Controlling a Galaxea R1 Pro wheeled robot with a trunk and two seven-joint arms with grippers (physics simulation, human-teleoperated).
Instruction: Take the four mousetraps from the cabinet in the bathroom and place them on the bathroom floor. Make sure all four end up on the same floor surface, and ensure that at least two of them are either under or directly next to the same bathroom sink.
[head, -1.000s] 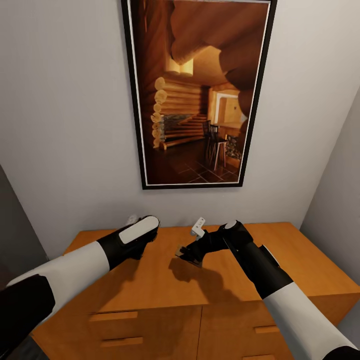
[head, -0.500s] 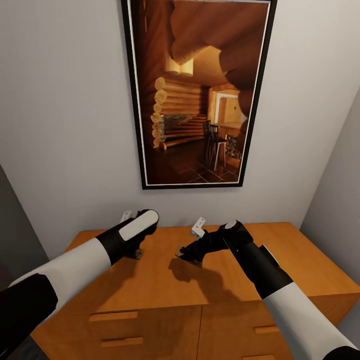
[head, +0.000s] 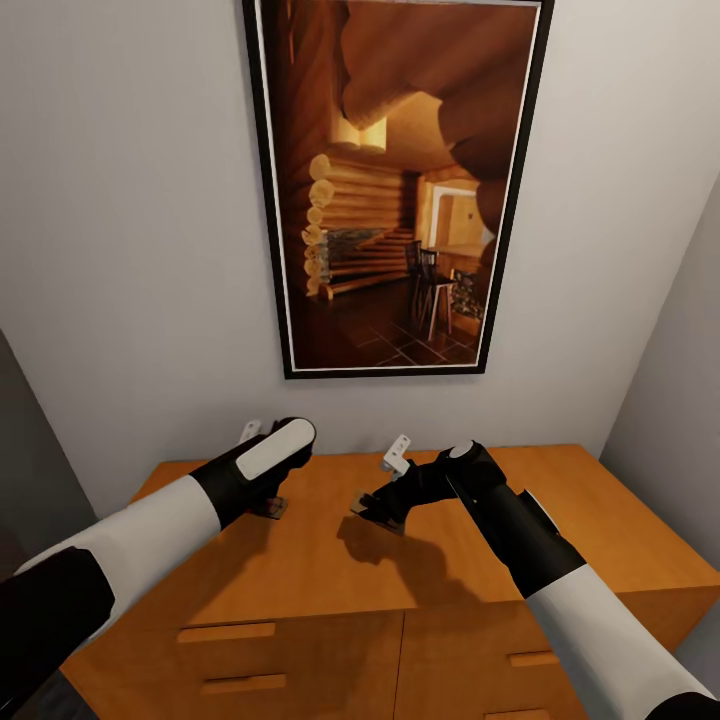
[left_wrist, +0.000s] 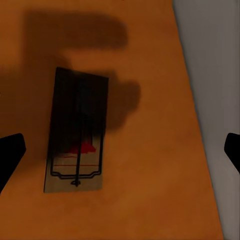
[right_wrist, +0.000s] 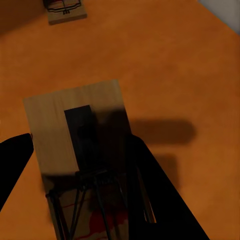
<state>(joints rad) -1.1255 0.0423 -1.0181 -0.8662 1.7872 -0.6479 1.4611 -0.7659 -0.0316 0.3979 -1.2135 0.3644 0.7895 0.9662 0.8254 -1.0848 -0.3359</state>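
One mousetrap (left_wrist: 75, 135), a dark slab with wire parts and a red spot, lies flat on the orange-brown cabinet (head: 580, 500). My left gripper (left_wrist: 120, 150) hovers over it, open, its fingertips (left_wrist: 10, 155) far apart with the trap nearer one of them. In the head view this trap's corner (head: 272, 507) peeks out under my left wrist. My right gripper (head: 372, 508) is shut on a second mousetrap (right_wrist: 75, 130), held just above the cabinet top. A third mousetrap (right_wrist: 65, 11) lies on the wood beyond it. The bathroom floor and sink are out of view.
The cabinet stands against a pale wall with a large framed picture (head: 395, 190) hanging above it. Another wall (head: 680, 400) closes in on the right. Drawer fronts with slim bar handles (head: 227, 632) face me below the top.
My left wrist has drawn slightly back to the left and up, uncovering the corner of the trap beneath it. The right arm and its trap have stayed put.
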